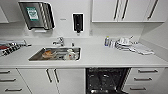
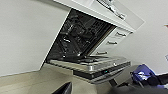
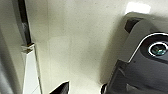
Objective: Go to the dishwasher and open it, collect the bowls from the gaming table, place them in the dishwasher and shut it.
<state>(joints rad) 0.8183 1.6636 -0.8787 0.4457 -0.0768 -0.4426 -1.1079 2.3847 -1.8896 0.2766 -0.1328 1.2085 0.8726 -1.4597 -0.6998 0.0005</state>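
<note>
Under the counter (image 1: 100, 58) | dishwasher (image 1: 106, 80) open | dark racks inside

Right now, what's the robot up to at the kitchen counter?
It faces the counter and sink, handling nothing. The dishwasher under the counter is already open, its dark racks showing. In the left wrist view its door hangs folded down over the floor. Dishes sit in the sink; none of the task's bowls can be made out.
</note>
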